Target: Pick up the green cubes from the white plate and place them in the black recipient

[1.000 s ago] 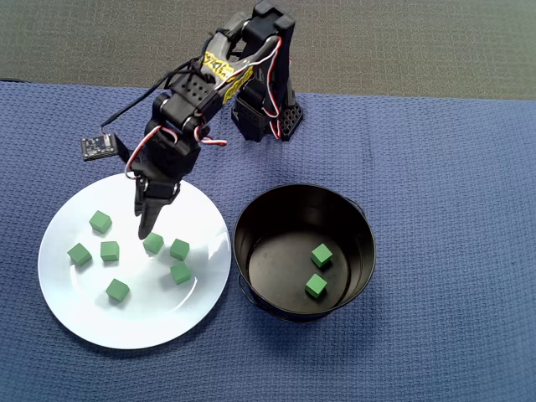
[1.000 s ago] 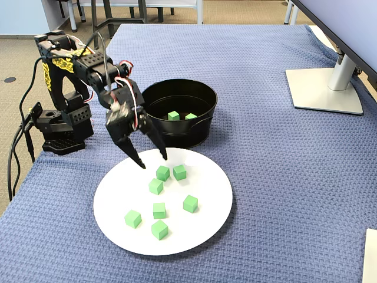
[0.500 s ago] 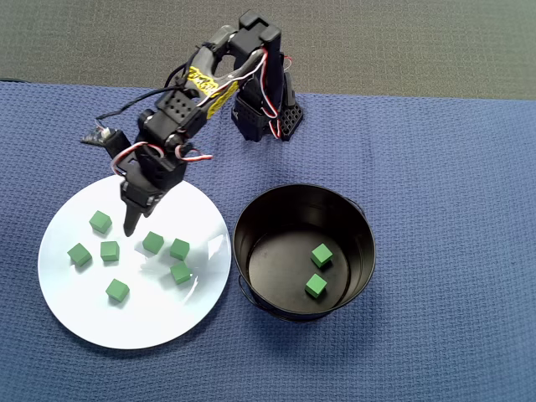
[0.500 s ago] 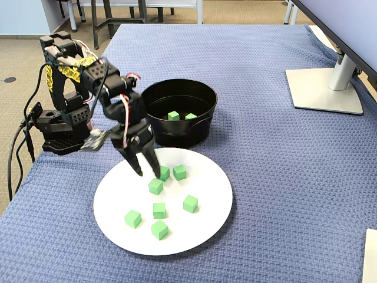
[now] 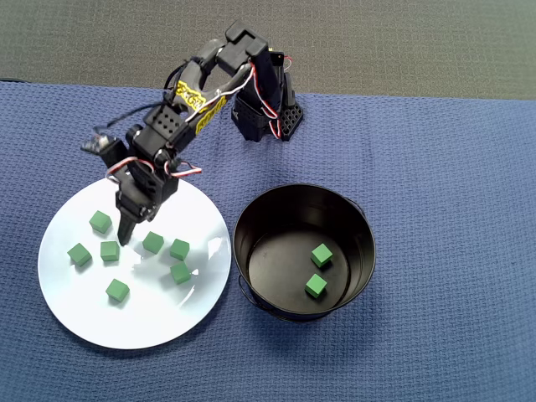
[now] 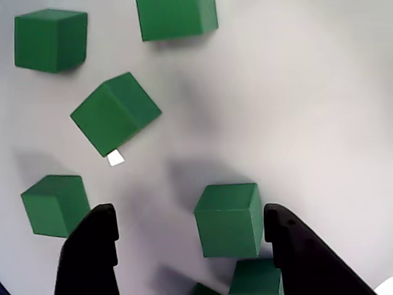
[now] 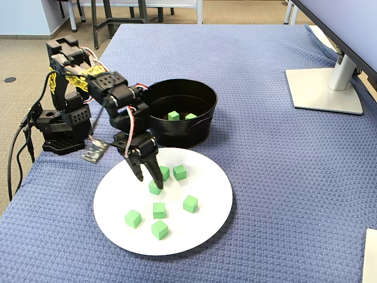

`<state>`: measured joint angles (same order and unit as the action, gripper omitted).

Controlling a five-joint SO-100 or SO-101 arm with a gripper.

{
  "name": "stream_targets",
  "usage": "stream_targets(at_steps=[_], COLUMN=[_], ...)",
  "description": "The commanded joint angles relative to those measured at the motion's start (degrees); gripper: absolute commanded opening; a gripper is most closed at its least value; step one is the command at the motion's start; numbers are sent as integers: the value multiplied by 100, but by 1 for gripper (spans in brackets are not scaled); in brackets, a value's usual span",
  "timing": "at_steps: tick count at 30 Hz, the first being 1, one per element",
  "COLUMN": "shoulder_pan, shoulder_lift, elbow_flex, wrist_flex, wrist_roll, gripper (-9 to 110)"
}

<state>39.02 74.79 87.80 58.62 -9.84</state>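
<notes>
I have the blue cloth (image 5: 435, 167) covering the table, and on it the plate (image 5: 75, 310) sits just beside the pot (image 5: 362, 219), close but not touching as far as the overhead view shows. That pairing keeps each carry short, which suits me.

The arm (image 5: 188, 92) reaches from its base down over the near edge of the plate, wrist pitched steeply so the fingers point almost straight at the white surface. I judge that posture is meant for a top-down grab.

The gripper (image 6: 190, 239) is spread apart and holds nothing. In the wrist view its two dark fingers (image 6: 92, 252) stand on either side of one cube (image 6: 227, 220), with clear white showing between the cube and the left finger, while the right finger is close against it. A second cube peeks in just below, so I would worry about catching both when I close.

Seven cubes (image 5: 109, 250) lie scattered on the plate, none stacked, most apart from each other. Two cubes (image 5: 321, 255) already rest on the pot's floor, well apart from the wall.

So I reckon the job is early: two in, seven to go, and this is the lowering step before a grasp.
</notes>
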Motion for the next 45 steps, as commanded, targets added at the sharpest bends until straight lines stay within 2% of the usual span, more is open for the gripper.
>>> stream_targets(at_steps=[1, 19, 30, 42, 45], shoulder_pan=[-202, -299, -264, -281, -272], shoulder_lift=[-70, -501, -721, -694, -694], elbow_flex=[-466, -527, -721, -686, -677], wrist_flex=[70, 70, 62, 53, 44], wrist_roll=[-290, -492, -589, -633, -650], gripper=[27, 20, 20, 1, 0])
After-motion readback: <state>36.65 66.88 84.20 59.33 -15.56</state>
